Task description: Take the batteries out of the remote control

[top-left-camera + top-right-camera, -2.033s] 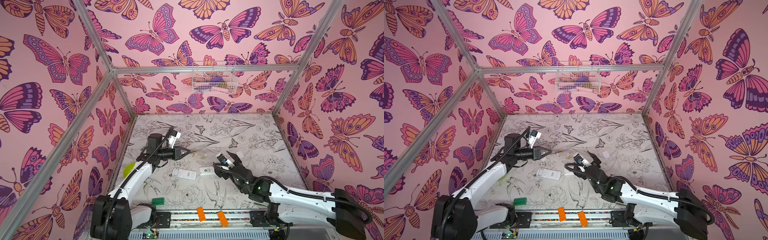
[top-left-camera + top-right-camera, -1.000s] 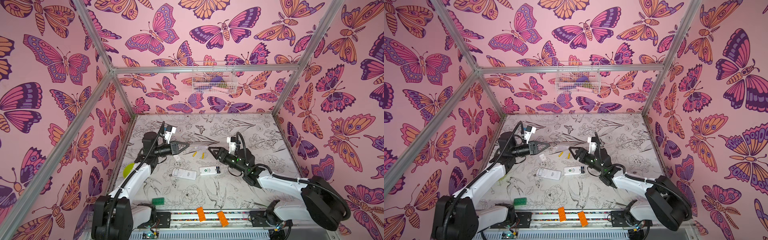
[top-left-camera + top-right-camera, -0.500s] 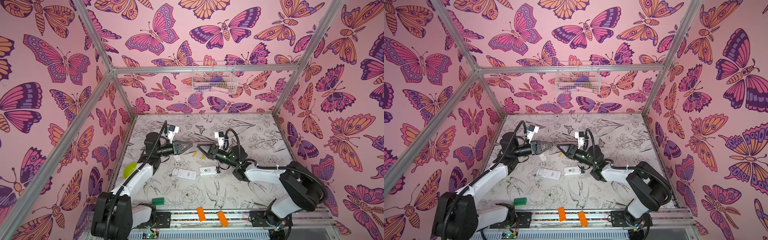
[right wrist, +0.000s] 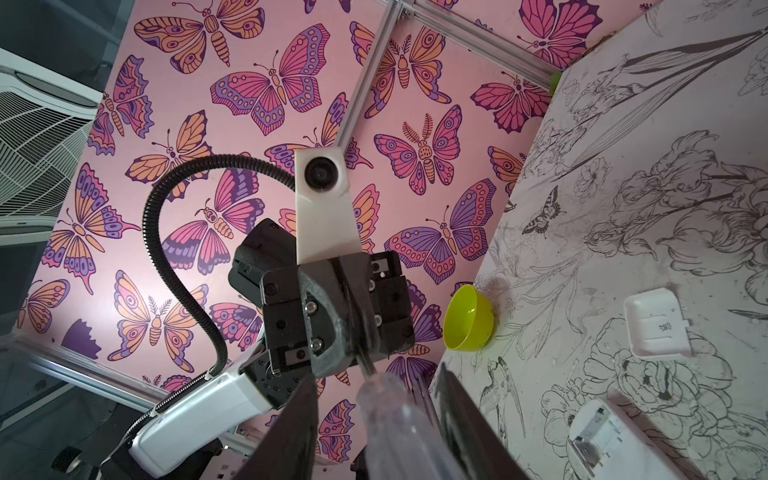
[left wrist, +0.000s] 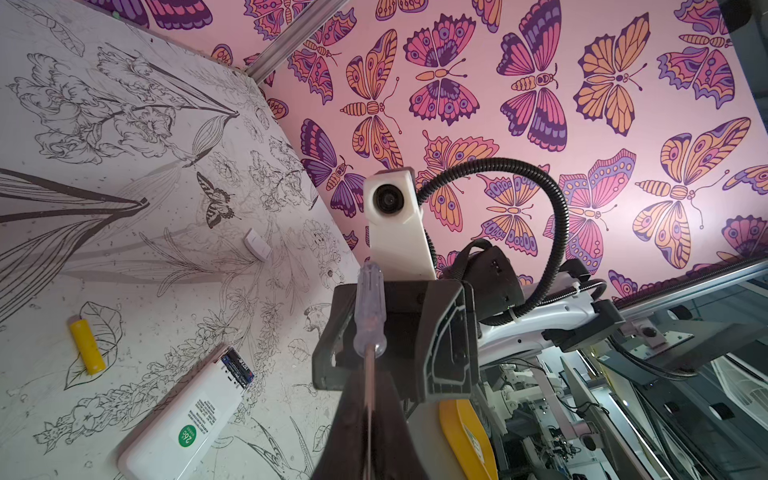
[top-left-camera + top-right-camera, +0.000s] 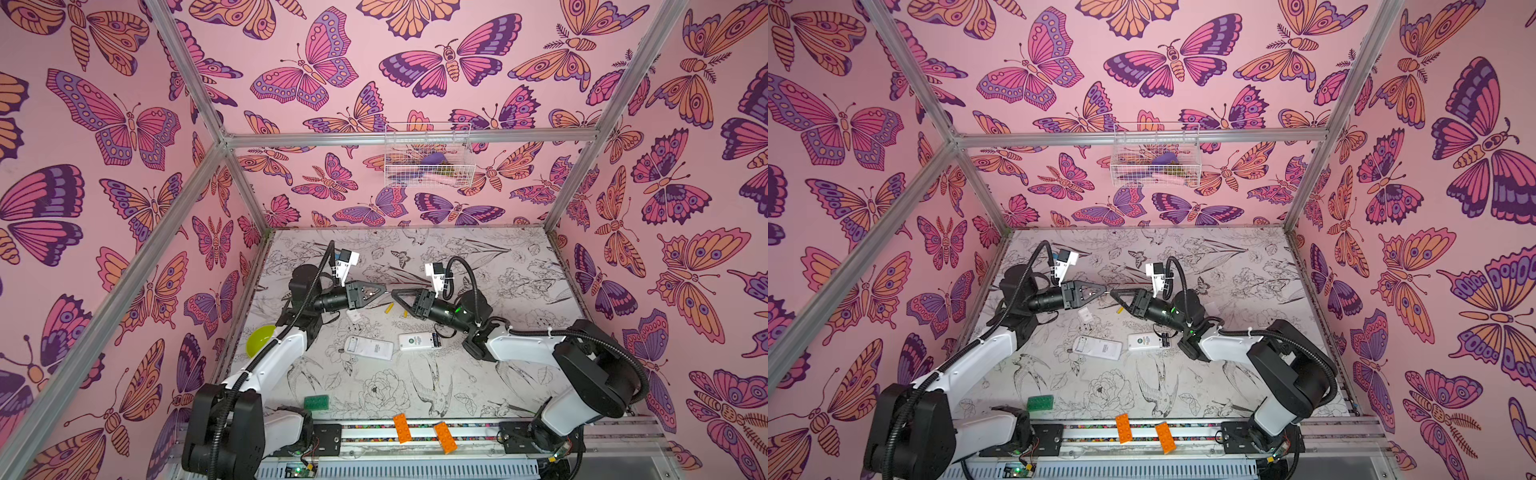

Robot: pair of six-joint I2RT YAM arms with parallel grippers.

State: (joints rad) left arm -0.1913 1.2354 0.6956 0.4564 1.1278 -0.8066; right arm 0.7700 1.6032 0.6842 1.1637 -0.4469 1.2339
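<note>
Screwdriver: clear glossy plastic handle, thin bare-metal shaft. Remote: white plastic, smooth, slight sheen, paper-looking sticker on it. Yellow battery: smooth, semi-gloss wrap. Bowl: lime plastic, v. shiny inside. Small cover: white plastic, matt-ish. Table: matt printed sheet, speckled w/ grime. Walls: matt print, no glare. Frame bars: brushed metal, prob. aluminium. Basket: thin white wire. Cable sleeve: ribbed black plastic.
</note>
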